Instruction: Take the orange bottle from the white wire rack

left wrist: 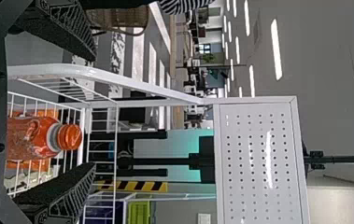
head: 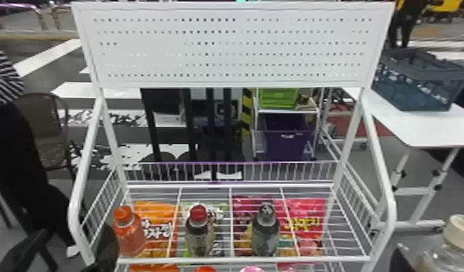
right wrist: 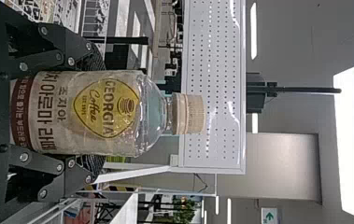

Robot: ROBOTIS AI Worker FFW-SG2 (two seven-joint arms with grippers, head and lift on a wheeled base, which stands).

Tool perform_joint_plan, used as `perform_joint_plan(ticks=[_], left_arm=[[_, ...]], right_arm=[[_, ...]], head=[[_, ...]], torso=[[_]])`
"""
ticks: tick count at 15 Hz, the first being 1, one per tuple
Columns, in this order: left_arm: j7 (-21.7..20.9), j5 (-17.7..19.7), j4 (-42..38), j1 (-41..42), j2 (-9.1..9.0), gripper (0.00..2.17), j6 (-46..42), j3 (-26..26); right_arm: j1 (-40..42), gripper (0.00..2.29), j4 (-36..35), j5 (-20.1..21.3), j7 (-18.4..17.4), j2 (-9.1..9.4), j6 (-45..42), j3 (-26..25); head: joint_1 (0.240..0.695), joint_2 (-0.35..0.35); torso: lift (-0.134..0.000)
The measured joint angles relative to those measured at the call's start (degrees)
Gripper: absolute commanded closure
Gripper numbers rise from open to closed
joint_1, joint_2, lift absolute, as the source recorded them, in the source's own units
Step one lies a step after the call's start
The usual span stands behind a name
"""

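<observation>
Head view, shelf corner: the orange plastic bottle with an orange cap (head: 130, 235) stands upright at the left front of the white wire rack with a perforated panel (head: 242, 259), well apart from the red-capped brown bottle (head: 198, 231).

Left wrist view, jaws: the black two-fingered left gripper (left wrist: 94, 111) has its jaws wide, holding nothing.

Left wrist view, orange bottle: between the lines of the two fingers, nearer the robot's-right one; from here I can't tell how deep it sits.

Left wrist view, curved white rail: it also crosses between the fingers, and I'd worry about the outer one catching it.

Left wrist view, step: lining up for the grasp, I judge; next, shift rightward to centre, go in around the bottle, then close.

Right wrist view, jaws: the black right gripper (right wrist: 95, 111) is closed on a clear, cream-capped bottle with a yellow emblem (right wrist: 104, 112).
</observation>
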Motion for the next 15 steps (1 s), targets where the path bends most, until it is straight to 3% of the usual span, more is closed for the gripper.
perform_joint_plan(ticks=[10,13,15], left_arm=[[0.08,0.03,-0.06,-0.21,-0.01,0.08,0.13,-0.14],[1.59,-1.27,4.14,-0.37,-0.10,0.09,-2.28,-2.39],[2.10,-2.05,9.83,-0.69,-0.26,0.09,-8.66,-4.92]], right_arm=[[-0.41,1.01,0.25,-0.06,0.00,0.00,0.34,0.00],[-0.40,1.01,0.46,-0.25,0.00,0.00,0.30,-0.01],[-0.39,1.01,0.68,-0.26,0.00,0.00,0.19,-0.01]], head=[[0.499,0.000],[0.499,0.000],[0.499,0.000]], torso=[[0.000],[0.000],[0.000]])
